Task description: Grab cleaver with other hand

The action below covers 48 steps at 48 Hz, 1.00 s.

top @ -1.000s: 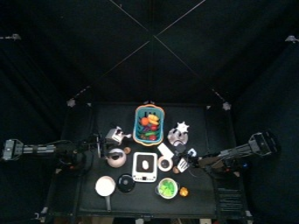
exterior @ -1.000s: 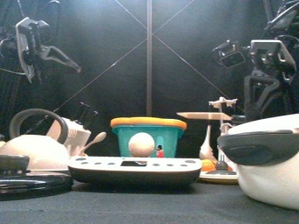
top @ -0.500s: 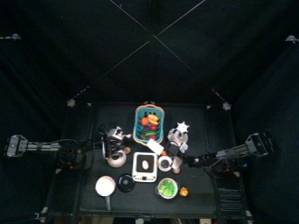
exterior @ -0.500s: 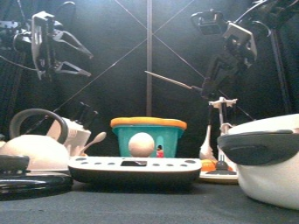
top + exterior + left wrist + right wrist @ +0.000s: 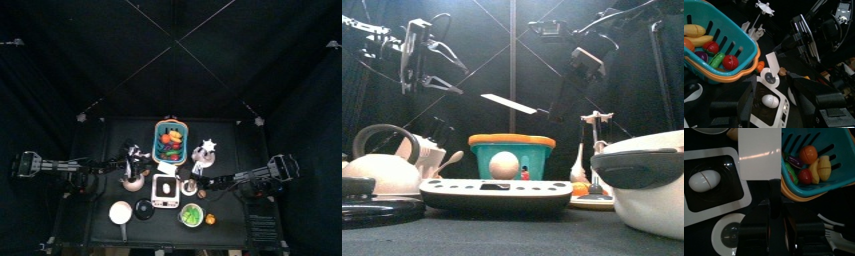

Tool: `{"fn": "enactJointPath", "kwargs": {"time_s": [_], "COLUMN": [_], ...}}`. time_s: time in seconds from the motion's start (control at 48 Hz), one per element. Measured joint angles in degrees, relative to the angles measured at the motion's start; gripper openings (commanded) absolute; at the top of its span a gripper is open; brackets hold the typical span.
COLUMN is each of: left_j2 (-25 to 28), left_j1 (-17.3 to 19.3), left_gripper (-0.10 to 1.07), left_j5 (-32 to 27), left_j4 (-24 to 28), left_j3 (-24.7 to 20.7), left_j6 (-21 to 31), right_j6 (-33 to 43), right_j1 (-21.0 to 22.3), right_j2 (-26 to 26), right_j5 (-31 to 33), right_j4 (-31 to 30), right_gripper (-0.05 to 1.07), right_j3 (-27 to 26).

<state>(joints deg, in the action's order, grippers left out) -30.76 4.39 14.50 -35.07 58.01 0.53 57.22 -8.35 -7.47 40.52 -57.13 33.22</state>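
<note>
Currently mid-handover, with the receiving half not yet done. Cleaver up in the air near the centre of the front view, above the basket, clear of the tabletop and everything on it. Pinched by its dark handle in the right gripper, jaws clenched on it, pale blade sticking out beyond the fingertips and slanting up toward the left of the front view. Seen from the right wrist: blade flat and unobstructed, hanging over the gap between the white device and the basket rim.

Left gripper in the upper left of the front view, jaws spread wide and holding nothing, well apart from the cleaver and a little higher.

Next move, by judgement: bring the left gripper across toward the centre and line its open jaws up on the cleaver. Little free handle visible, most of it buried between the right jaws, so probably a grasp on the blade's flat faces or on whatever handle stub shows. Close firmly first, and only then let go with the right. Main risk: a release before the left grip is secure, dropping the cleaver into the basket or onto the device below.
</note>
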Motion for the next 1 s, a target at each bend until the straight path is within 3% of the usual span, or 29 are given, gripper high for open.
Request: {"fn": "enactJointPath", "kwargs": {"time_s": [0.312,0.583,1.0], "left_j2": [5.01,6.24,6.42], "left_j1": [-0.79,-0.88,-0.88], "left_gripper": [0.85,0.83,0.52], "left_j5": [0.35,0.88,2.2], "left_j4": [0.0,-0.35,0.79], "left_j3": [-3.25,-3.96,-2.9], "left_j6": [0.0,0.97,7.65], "right_j6": [0.0,0.0,-0.09], "right_j1": [-0.09,-0.09,-0.18], "right_j2": [1.49,2.55,2.64], "right_j5": [0.0,0.0,-0.18], "right_j4": [-3.25,-5.27,-5.54], "right_gripper": [0.43,0.43,0.43], "right_j3": [-1.93,-2.72,-2.72]}}
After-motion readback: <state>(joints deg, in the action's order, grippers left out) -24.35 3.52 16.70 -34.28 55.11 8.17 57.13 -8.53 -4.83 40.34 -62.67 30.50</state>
